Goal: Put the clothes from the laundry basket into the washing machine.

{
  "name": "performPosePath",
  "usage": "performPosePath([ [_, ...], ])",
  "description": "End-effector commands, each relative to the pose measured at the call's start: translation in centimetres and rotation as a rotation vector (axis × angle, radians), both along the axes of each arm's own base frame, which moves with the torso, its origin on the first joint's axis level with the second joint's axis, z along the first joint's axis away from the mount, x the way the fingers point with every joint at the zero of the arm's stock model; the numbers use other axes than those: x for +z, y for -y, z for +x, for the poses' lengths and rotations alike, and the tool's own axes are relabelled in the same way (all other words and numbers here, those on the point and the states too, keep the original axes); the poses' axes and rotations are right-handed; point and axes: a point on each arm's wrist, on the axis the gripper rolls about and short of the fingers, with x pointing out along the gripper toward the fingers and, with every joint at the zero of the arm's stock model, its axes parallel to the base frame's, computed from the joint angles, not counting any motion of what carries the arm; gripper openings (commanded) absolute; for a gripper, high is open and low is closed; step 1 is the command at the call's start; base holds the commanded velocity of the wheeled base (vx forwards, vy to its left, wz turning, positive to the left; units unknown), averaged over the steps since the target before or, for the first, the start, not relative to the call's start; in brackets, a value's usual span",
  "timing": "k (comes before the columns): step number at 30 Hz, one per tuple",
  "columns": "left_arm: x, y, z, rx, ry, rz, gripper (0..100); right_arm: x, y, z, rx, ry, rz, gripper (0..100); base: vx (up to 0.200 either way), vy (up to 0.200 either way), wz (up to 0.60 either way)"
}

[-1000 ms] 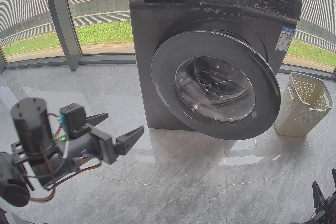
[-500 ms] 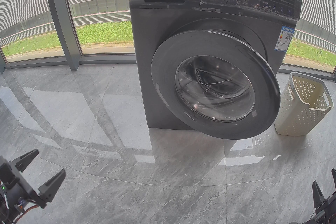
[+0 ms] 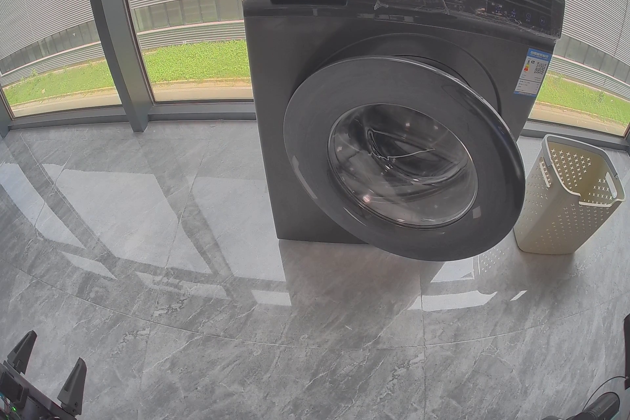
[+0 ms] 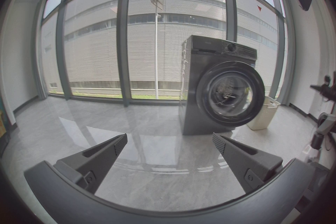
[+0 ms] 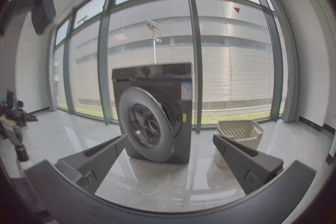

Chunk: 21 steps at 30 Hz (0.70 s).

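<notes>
My left fingers [image 4: 98, 155] are spread wide, holding and touching nothing. My right fingers [image 5: 245, 161] are spread just as wide, bare too. Ahead on the floor [image 3: 164, 211] stands the washer [image 3: 275, 80], its door [image 3: 308, 139] swung ajar. The basket [image 3: 558, 224] sits just beside the door, on my right.
</notes>
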Motion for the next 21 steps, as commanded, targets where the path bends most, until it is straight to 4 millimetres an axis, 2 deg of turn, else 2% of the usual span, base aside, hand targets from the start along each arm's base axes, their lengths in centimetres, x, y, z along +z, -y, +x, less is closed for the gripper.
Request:
performPosePath([
  [1,-1.4,0.5,-0.7,0.062,0.002,0.040,100,3.4,-0.5,3.6,0.276,-0.233,0.003,100,0.000,0.000,0.00],
  [3,-1.7,0.6,-0.8,0.016,-0.022,0.029,100,3.5,-0.6,4.4,0.307,-0.280,0.012,100,0.000,0.000,0.00],
  [4,-2.0,0.6,-1.0,-0.006,-0.030,0.018,100,4.1,-0.9,6.3,0.352,-0.346,0.013,100,0.000,0.000,0.00],
  [5,-1.9,0.6,-1.0,-0.007,-0.023,0.020,100,4.2,-0.9,6.6,0.353,-0.353,0.013,100,0.000,0.000,0.00],
  [7,-1.9,0.6,-1.1,-0.022,0.013,0.061,100,4.6,-1.4,9.7,0.368,-0.438,0.002,100,0.000,0.000,0.00],
  [14,-1.9,0.6,-1.1,-0.031,0.013,0.056,100,4.6,-3.4,16.2,0.449,-0.507,-0.030,100,0.000,0.000,0.00],
  [15,-1.9,0.6,-1.1,-0.031,0.013,0.056,100,4.6,-3.4,16.2,0.449,-0.507,-0.030,0,0.000,0.000,0.00],
  [18,-1.9,0.6,-1.1,-0.031,0.013,0.061,100,4.6,-4.3,17.2,0.492,-0.487,-0.037,0,0.000,-0.200,0.00],
  [21,-1.9,0.6,-1.1,-0.031,0.013,0.061,100,4.1,-4.7,17.3,0.511,-0.523,0.004,0,0.000,-0.200,0.00],
])
